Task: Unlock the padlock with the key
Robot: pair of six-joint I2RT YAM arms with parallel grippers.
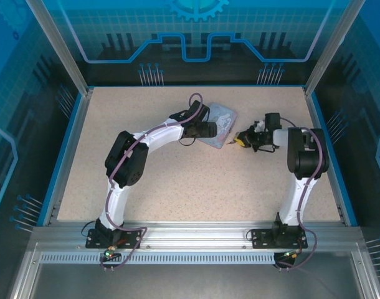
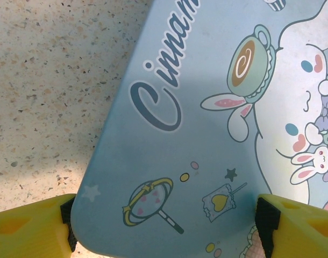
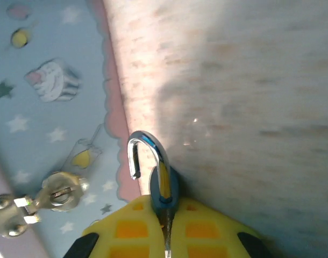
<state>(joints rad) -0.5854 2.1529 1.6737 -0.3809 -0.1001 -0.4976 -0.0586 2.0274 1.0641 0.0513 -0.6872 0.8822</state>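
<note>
The padlock point(image 3: 164, 185) is pinched edge-on between the yellow fingers of my right gripper point(image 3: 165, 207), which is shut on its dark body. Its silver shackle point(image 3: 148, 153) stands swung open, the free end hanging clear. In the top view the right gripper point(image 1: 245, 139) holds the padlock just right of the tin point(image 1: 222, 119). The small shiny metal pieces point(image 3: 54, 192) at the edge of the tin lid are its latch, not the key. My left gripper point(image 2: 164, 228) is open, its fingers point(image 2: 32, 228) straddling the near corner of the tin point(image 2: 169, 161).
The pale blue cartoon tin lies tilted at the middle back of the speckled table point(image 1: 177, 187). The left arm point(image 1: 152, 140) bends across the table's middle toward it. Blue-edged walls point(image 1: 75, 143) fence the table on three sides.
</note>
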